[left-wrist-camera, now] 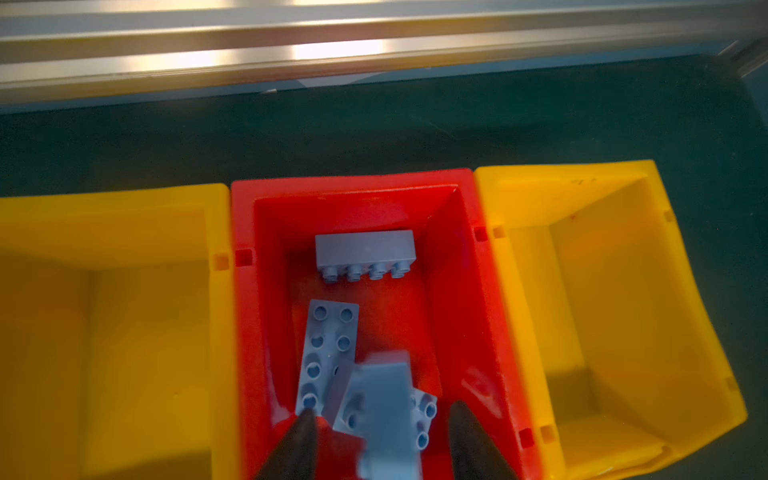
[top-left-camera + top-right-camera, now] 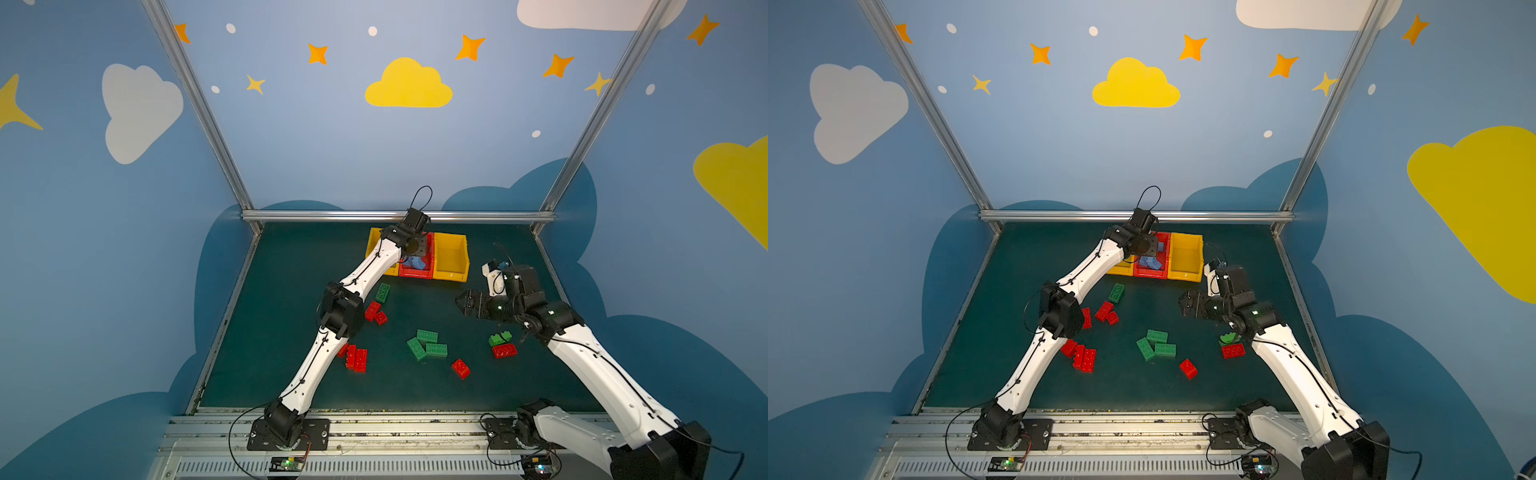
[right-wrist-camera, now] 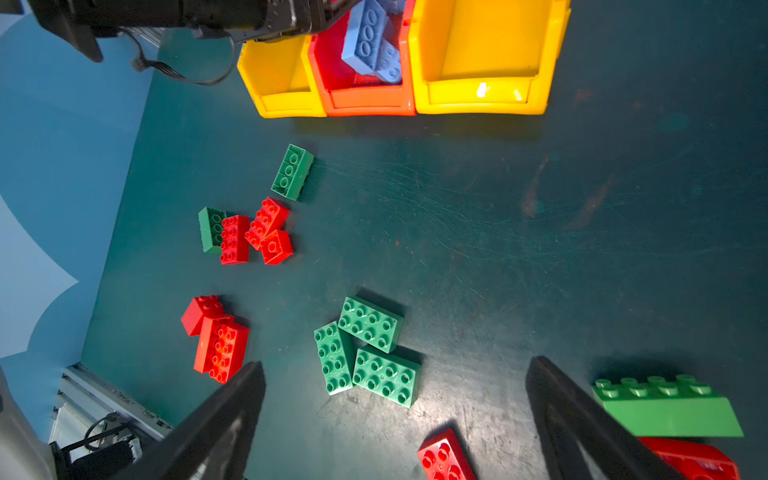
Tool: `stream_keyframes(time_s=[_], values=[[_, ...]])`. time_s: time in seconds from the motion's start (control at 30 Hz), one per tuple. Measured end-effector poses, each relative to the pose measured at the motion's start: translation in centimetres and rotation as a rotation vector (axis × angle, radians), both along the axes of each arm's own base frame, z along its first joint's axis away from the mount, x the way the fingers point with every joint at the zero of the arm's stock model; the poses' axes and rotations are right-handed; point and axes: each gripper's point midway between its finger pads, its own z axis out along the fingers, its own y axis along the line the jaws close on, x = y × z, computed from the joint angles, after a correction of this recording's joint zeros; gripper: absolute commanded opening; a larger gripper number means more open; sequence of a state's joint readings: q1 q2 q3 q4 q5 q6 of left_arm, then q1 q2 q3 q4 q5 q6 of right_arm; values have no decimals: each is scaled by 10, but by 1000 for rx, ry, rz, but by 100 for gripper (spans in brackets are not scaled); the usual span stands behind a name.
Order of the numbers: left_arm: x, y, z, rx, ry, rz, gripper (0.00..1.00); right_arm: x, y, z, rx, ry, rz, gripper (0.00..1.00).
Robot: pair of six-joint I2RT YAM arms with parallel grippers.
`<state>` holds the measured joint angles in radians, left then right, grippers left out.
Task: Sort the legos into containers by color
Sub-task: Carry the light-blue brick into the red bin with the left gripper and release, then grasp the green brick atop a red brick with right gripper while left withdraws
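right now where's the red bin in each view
In a top view: red bin at the far end, middle of the row.
In a top view: red bin, same spot.
Left wrist: between the yellow bins.
Right wrist: beyond the loose bricks.
Shared landmark: blue bricks inside it.

Row of three bins (image 2: 451, 272): upper centre of both top views, at the far edge of the mat (image 2: 415, 395).
Middle bin (image 1: 457, 257): holds a heap of bricks (image 1: 365, 249).
Mat, mid-frame: touching trio (image 2: 427, 345); single brick (image 2: 460, 368) to its lower right; adjoining pair (image 2: 503, 345) further right.
Left of centre: cluster (image 2: 356, 358); above it, a touching pair (image 2: 375, 312) and a lone brick (image 2: 382, 292), nearer the bins.
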<state>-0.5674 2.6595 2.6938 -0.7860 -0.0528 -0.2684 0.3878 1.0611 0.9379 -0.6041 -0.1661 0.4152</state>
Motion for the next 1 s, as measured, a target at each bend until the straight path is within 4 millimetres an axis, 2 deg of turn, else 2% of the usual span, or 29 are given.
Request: stream_keyframes(time_s=[0.13,0.2,0.3,0.33,0.37,0.5,0.6,0.67,0.8,0.9,1.0], values=[[5,-1,4,-36,-9,-10,65,0,-3,-2,-4,9,-9,96],[4,-3,6,-42,-6,-19,73,-1,-4,-2,-3,13,-18,96],[-8,-8,13,-27,0,-47,90,1,-11,-5,-17,14,-62,96],[-18,-11,19,-17,6,-64,99,2,-15,-8,-28,19,-85,96],[-26,-12,25,-10,10,-78,100,2,-19,-12,-38,27,-109,96],[-80,-9,56,15,11,-140,100,7,-49,-43,-92,102,-260,96],[-130,5,75,1,-14,-169,100,6,-74,-71,-121,184,-376,96],[-155,18,81,-25,-34,-171,100,3,-87,-84,-133,224,-439,96],[-191,56,68,-58,-41,-119,100,1,-102,-92,-133,249,-527,96],[-212,79,41,-62,-13,-71,100,0,-110,-98,-133,257,-574,96],[-228,94,14,-66,26,-35,100,-7,-117,-110,-138,289,-611,96]])
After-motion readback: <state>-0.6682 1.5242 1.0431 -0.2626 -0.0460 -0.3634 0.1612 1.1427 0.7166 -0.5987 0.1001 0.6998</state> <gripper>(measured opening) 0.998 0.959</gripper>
